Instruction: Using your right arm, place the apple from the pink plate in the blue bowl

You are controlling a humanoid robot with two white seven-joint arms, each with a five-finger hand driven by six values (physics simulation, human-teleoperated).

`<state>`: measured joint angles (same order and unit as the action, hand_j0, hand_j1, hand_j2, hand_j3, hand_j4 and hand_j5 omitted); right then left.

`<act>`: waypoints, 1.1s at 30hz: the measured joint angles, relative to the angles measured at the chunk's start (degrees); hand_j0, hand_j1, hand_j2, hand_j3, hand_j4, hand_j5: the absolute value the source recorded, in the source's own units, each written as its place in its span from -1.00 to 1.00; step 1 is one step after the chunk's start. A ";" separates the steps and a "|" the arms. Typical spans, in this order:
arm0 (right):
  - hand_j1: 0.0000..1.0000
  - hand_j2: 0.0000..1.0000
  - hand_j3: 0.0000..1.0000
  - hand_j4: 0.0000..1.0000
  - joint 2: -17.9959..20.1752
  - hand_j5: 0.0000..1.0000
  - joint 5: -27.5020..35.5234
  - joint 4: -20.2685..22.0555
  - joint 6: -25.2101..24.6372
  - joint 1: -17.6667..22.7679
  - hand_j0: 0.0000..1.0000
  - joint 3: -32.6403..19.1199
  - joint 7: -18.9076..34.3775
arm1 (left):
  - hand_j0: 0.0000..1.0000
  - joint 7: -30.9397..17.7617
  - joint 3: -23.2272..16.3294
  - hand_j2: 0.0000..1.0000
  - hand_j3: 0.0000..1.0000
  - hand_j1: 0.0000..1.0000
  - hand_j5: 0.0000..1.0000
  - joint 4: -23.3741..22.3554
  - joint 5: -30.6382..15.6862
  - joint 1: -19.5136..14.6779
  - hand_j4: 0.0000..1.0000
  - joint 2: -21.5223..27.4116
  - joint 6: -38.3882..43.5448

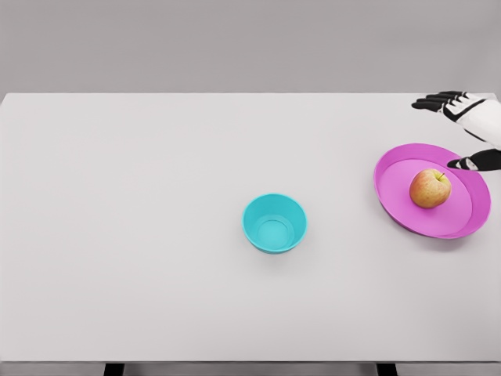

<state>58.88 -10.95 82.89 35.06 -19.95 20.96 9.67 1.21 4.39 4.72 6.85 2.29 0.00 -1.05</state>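
Nothing is moved yet: the round, matte red-yellow apple (430,188) sits on the glossy, shallow pink plate (391,188) at three o'clock of the smooth, turquoise-blue bowl (274,223). The right hand (466,129) hovers at the plate's one o'clock, fingers spread, holding nothing; grasp, carry and drop remain.

One white robot hand shows at the far right edge of the head view.

The right hand (463,125) reaches in from the right side, its white back turned upward and its dark fingers (433,102) stretched out toward the left, lying close together and nearly level. The dark-tipped thumb (462,164) sits lower, apart from the fingers and also pointing left. The hand is spread wide and holds nothing. Only the hand and wrist are visible.
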 measured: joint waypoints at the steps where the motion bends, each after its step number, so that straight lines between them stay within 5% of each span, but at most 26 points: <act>1: 1.00 1.00 1.00 1.00 0.01 1.00 0.01 -0.01 0.00 0.00 1.00 -0.01 -0.01 | 1.00 0.01 0.00 1.00 1.00 1.00 1.00 0.00 0.00 0.00 1.00 0.00 0.00; 8: 1.00 1.00 1.00 1.00 1.17 1.00 0.15 -0.28 -0.01 0.44 1.00 0.19 1.41 | 1.00 0.01 0.00 1.00 1.00 1.00 1.00 -0.02 0.00 0.00 1.00 0.00 0.00; 13: 1.00 1.00 1.00 1.00 2.18 1.00 0.35 -0.46 0.04 -0.18 1.00 -1.71 16.93 | 1.00 0.01 0.00 1.00 1.00 1.00 1.00 -0.01 0.00 0.00 1.00 0.00 0.00; 17: 1.00 1.00 1.00 1.00 1.95 1.00 0.53 -1.11 0.07 -0.79 1.00 -2.66 23.12 | 1.00 0.02 0.00 1.00 1.00 1.00 1.00 0.01 0.00 0.00 1.00 0.00 0.00; 20: 1.00 1.00 1.00 1.00 1.17 1.00 0.41 -3.25 0.06 -2.28 1.00 -2.17 24.53 | 1.00 0.02 0.00 1.00 1.00 1.00 1.00 0.02 0.00 0.00 1.00 0.00 0.00; 23: 1.00 1.00 1.00 1.00 -0.51 1.00 0.36 -6.35 -0.03 -11.33 1.00 3.70 25.03 | 1.00 0.00 0.00 1.00 1.00 1.00 1.00 -0.02 0.00 0.00 1.00 0.00 0.00; 33: 1.00 1.00 1.00 1.00 -3.44 1.00 -0.73 -11.98 0.09 -12.48 1.00 10.99 25.34 | 1.00 0.01 0.00 1.00 1.00 1.00 1.00 0.01 0.00 0.00 1.00 0.00 0.00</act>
<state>55.45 -11.68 70.91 35.15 -32.43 31.95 35.01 1.22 4.39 4.73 6.85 2.29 0.00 -1.05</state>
